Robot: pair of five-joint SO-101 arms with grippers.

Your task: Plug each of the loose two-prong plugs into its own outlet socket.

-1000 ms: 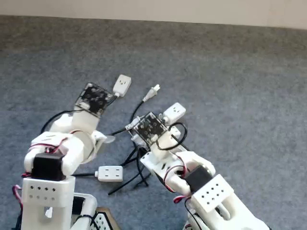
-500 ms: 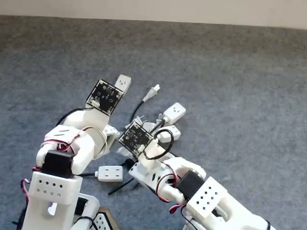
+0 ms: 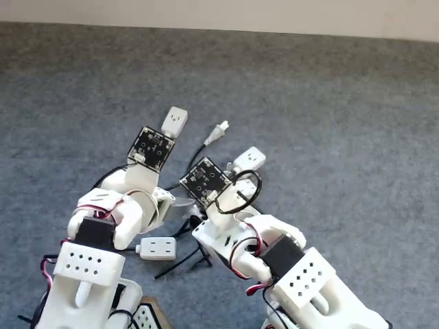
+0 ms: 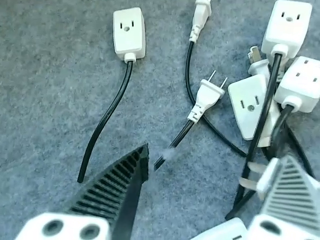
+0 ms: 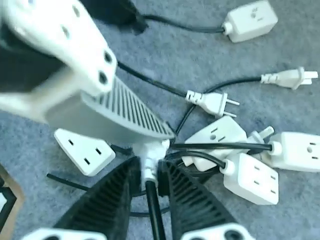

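You are working over a grey carpeted table [image 3: 343,103]. Your left arm [image 3: 103,226] and right arm [image 3: 274,253] lean in side by side from the near edge. Their wrists are close together above a tangle of black cables [image 4: 189,65].

Your left gripper [image 4: 207,157] is released. Its jaws are spread wide and grasp nothing as it hangs over the carpet. Your right gripper [image 5: 149,161] is clenched on a held plug [image 5: 150,152], whose black cable runs back between the two dark fingers. The tip of one ribbed left finger [image 5: 120,110] sits close beside that plug.

A flat socket block [image 3: 157,247] lies on the carpet near the arms' bases, between them. Three white sockets are bunched together among the cables: a first socket [image 4: 290,22], a second socket [image 4: 305,82] just beside it, and a wedge-shaped socket [image 4: 248,102] touching the pair. A lone socket [image 4: 129,29] lies well apart from that bunch, face up on bare carpet with its cable trailing toward your left gripper.

A loose plug [image 4: 206,95] lies flat between the lone socket and the bunch, both prongs free. A far plug [image 4: 201,12] lies beyond it, also unplugged.
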